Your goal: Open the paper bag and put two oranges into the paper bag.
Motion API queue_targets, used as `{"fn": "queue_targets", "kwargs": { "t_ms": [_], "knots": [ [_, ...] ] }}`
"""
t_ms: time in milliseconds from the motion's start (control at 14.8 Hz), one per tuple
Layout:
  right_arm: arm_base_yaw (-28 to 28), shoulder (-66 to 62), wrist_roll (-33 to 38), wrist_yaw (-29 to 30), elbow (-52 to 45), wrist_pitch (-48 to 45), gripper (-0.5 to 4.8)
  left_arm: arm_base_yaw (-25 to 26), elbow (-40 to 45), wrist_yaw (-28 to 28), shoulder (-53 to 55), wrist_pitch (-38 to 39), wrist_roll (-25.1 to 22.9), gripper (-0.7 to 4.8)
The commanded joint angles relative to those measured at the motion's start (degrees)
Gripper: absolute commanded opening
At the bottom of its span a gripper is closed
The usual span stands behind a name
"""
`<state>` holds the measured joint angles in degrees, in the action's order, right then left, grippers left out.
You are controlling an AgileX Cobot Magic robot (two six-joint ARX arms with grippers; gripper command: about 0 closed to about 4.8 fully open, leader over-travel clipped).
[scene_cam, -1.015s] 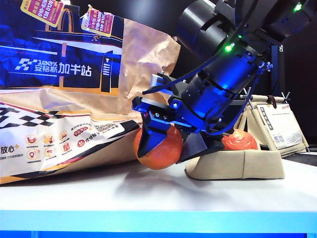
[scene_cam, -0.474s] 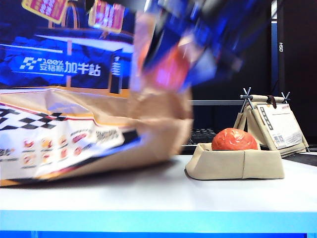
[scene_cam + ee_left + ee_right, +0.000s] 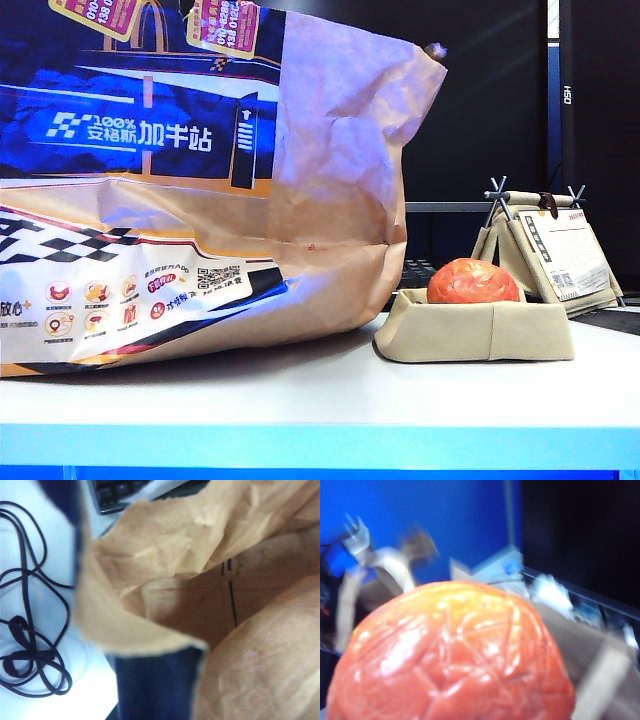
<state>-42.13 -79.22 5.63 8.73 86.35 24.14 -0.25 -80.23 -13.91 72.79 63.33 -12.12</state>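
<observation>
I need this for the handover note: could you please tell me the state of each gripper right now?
Left gripper: out of view at the paper bag mouth, shut.
Right gripper: jaws unseen, holding an orange.

Exterior sharp, evenly lit — both wrist views blurred.

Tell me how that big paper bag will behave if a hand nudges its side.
The paper bag looks thin and crinkled, so its wall would probably buckle rather than slide. Its top edge already curls over limply in the left wrist view, suggesting it may sag shut if released.
</observation>
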Motion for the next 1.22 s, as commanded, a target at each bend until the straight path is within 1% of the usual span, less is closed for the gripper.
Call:
{"fn": "queue_targets", "kwargs": {
  "t_ms": [68, 203, 406, 609, 744, 947, 1015, 1083, 1218],
  "knots": [
    [-0.22, -7.76, -1.84, 4.76, 9.7, 3.89, -0.06, -0.02, -0.17, -1.4, -0.13, 1.11, -1.09, 0.47],
    [-0.24, -15.19, -1.84, 7.41, 15.54, 7.85, -0.06, -0.02, -0.17, -3.21, -0.13, 1.4, -1.25, 0.47],
    [-0.52, -21.24, -1.99, 7.96, 20.98, 10.78, -0.06, -0.04, -0.17, -5.57, -0.13, 2.64, -1.42, 0.47],
    [-0.63, -21.88, -2.38, 8.0, 21.59, 11.39, -0.06, -0.07, -0.17, -5.99, -0.13, 2.71, -1.42, 0.47],
    [-0.59, -22.29, -2.97, 7.72, 21.57, 14.58, -0.06, -0.07, -0.17, -8.9, -0.13, 2.71, -1.53, 0.47],
    [0.22, -23.45, -4.66, 3.06, 21.57, 20.79, -0.06, -0.07, -0.17, -8.9, -0.15, 2.67, -2.54, 0.47],
    [0.98, -23.74, -4.9, -0.76, 21.57, 23.04, -0.06, -0.02, -0.17, -8.85, -0.17, 2.71, -2.49, 0.47],
    [1.64, -23.76, -5.05, -1.7, 21.57, 23.47, -0.06, 0.0, -0.17, -8.85, -0.17, 2.84, -2.51, 0.47],
    [3.5, -23.76, -5.03, -0.7, 21.59, 23.41, -0.06, -0.02, -0.17, -8.9, -0.15, 2.82, -2.51, 0.47]
  ]
}}
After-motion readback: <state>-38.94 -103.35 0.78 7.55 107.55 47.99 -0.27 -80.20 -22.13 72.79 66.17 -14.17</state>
